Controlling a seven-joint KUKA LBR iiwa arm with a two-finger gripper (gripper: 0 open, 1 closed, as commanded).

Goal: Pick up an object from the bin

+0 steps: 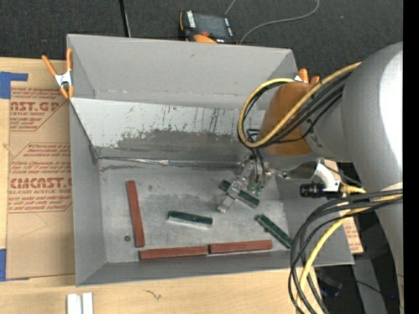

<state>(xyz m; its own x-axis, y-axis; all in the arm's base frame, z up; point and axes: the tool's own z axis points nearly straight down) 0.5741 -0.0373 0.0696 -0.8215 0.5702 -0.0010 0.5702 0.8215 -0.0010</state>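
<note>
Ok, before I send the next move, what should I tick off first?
1. Pincer is down inside the bin, right of the middle: ok.
2. Something to take: a dark green stick lies right at the pincer: ok.
3. That stick firmly gripped: cannot tell.
4. Neighbours clear: a second green stick at mid floor and a third green stick near the right wall both lie apart from it: ok.
5. The brown bars, one at the left and two along the front, lie well away from the pincer: ok.
</note>
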